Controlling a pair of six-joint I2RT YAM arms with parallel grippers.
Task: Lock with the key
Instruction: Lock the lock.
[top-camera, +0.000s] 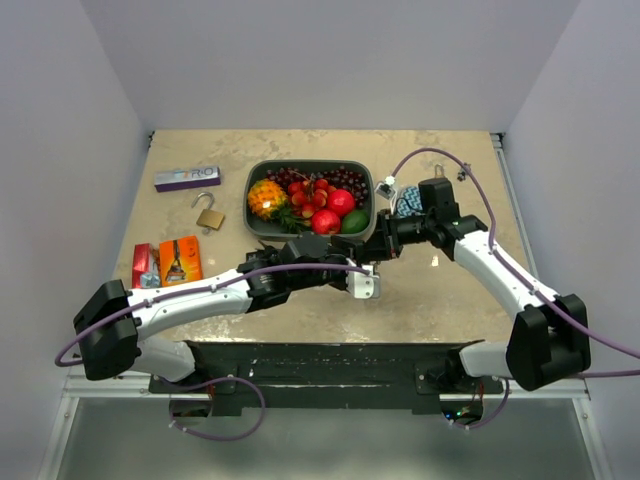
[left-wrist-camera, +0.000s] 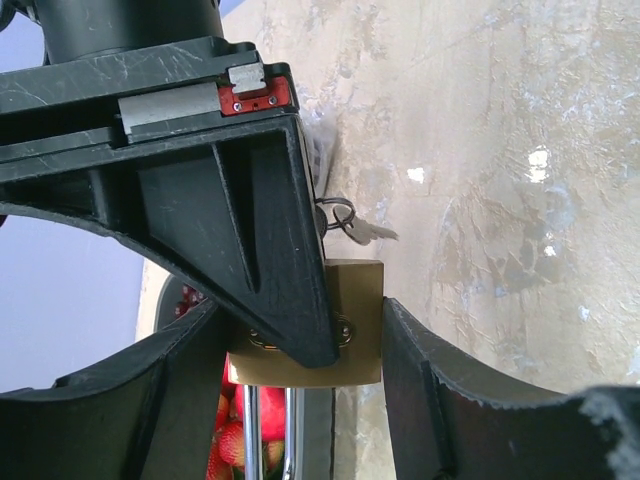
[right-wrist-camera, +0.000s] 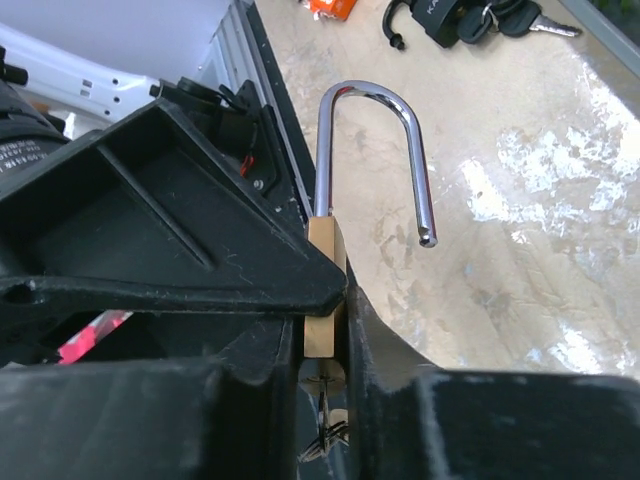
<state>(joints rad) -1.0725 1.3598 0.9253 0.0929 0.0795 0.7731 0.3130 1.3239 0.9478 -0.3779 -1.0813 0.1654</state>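
Observation:
A brass padlock (left-wrist-camera: 360, 320) hangs in the air in front of the fruit bowl. My left gripper (left-wrist-camera: 305, 365) is shut on the sides of its body. Its chrome shackle (right-wrist-camera: 330, 150) stands open, with the free end (right-wrist-camera: 428, 238) out of the body. The key (right-wrist-camera: 325, 380) sits in the bottom of the padlock, and a spare key (left-wrist-camera: 372, 233) dangles from its ring. My right gripper (right-wrist-camera: 325, 385) comes in from the key end with its fingers (right-wrist-camera: 400, 400) closed on the lock's flat faces. In the top view the left gripper (top-camera: 362, 272) and right gripper (top-camera: 380, 248) meet.
A grey bowl (top-camera: 252, 205) of fruit stands just behind the grippers. A second brass padlock (top-camera: 209, 215) lies open to its left, with a purple box (top-camera: 187, 178) behind and orange packets (top-camera: 170, 263) at the left edge. A black padlock with keys (right-wrist-camera: 445, 20) lies beyond.

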